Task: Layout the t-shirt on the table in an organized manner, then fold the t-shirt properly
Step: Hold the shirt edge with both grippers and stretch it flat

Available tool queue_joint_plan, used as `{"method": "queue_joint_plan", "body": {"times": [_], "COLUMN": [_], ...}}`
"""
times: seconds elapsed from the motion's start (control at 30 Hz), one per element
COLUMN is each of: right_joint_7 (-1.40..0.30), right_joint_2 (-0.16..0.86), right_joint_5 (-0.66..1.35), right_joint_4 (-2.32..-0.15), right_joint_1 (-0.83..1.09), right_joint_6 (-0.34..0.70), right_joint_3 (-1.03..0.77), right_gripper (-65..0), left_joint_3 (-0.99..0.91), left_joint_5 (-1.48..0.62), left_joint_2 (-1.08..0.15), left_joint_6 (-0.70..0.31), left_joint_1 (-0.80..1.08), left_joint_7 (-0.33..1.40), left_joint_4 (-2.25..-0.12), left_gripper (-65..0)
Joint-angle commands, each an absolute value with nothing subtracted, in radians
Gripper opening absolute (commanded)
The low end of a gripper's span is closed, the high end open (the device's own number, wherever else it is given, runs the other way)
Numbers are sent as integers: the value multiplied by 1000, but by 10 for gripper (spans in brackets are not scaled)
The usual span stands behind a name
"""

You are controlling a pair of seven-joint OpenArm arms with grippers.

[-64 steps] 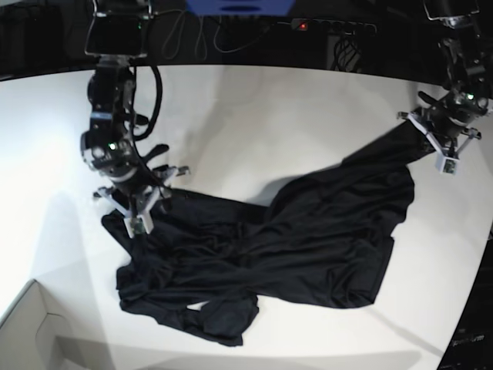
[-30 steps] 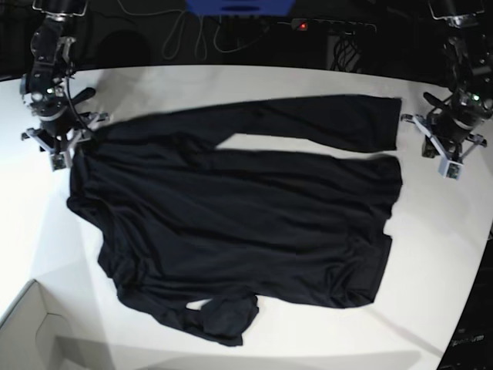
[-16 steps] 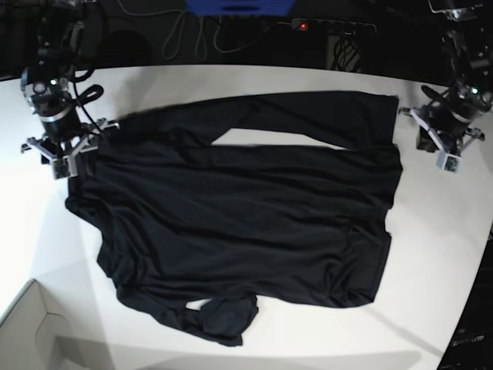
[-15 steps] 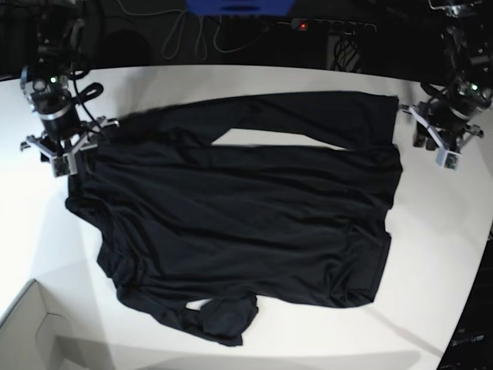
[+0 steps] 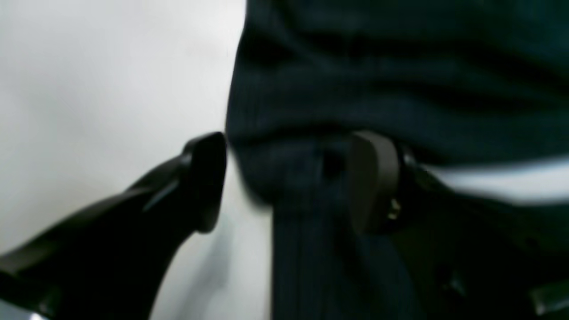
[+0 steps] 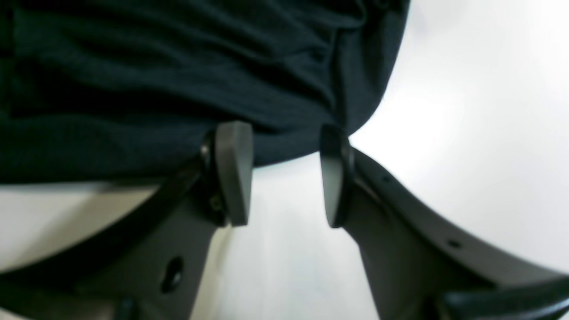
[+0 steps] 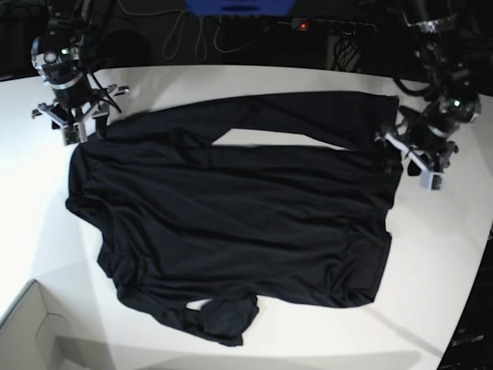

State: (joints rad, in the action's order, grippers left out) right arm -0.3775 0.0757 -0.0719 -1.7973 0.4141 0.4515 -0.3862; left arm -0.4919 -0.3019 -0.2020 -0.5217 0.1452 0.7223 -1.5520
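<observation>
shirt (image 7: 231,223): black, spread across the middle of the table (image 7: 246,85), mostly flat with soft wrinkles; one sleeve stretched along the far edge toward the base view's right, a bare white wedge between sleeve and body; bunched lump at the near hem; near-left edge uneven.
table: white, curved far edge, bare around the cloth.
left gripper (image 7: 408,154): on the base view's right, at the shirt's right edge over the dark fabric. in the wrist view (image 5: 284,178), jaws wide apart, one finger (image 5: 206,178) over bare white, the other finger (image 5: 371,178) over cloth, a fold of shirt (image 5: 400,89) lying between them; not pressed shut on it.
right gripper (image 7: 75,123): at the far left corner of the base view, just beside the shirt's shoulder edge. in the wrist view (image 6: 284,173), jaws parted to a moderate gap, bare table (image 6: 284,249) between the tips, shirt (image 6: 178,80) edge just beyond the tips; cannot tell whether touching.
box (image 7: 31,331): white corner at the near left, apart from the shirt.
</observation>
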Motion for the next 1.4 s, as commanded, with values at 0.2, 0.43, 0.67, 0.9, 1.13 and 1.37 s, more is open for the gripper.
{"method": "queue_joint_plan", "body": {"times": [0.2,0.43,0.67,0.9,1.13,1.37], "right_joint_7": [-355,-355,-355,-361,-358,-357], "right_joint_2": [74,79,79,79,79,91], "right_joint_5": [-62,-65,-68,-68,-68,-70], "right_joint_4": [-1822,-1822,-1821,-1813,-1701,-1567], "right_joint_1": [444,435,387,309,205,170], "right_joint_6": [452,452,452,452,452,452], "right_joint_3": [-392,-394,-394,-392,-389,-390], "right_gripper": [-415,-401,-323,-322,-322,-323], "left_joint_3": [-493,-493,-495,-503,-504,-599], "left_joint_5": [-142,-124,-130,-130,-130,-130], "left_joint_2": [-130,-133,-162,-188,-225,-226], "left_joint_6": [-532,-532,-535,-535,-535,-535], "left_joint_1": [67,114,197,249,265,257], "left_joint_7": [700,699,622,596,593,593], "left_joint_4": [-1414,-1403,-1403,-1411,-1405,-1403], "left_gripper": [-238,-312,-497,-519,-519,-519]}}
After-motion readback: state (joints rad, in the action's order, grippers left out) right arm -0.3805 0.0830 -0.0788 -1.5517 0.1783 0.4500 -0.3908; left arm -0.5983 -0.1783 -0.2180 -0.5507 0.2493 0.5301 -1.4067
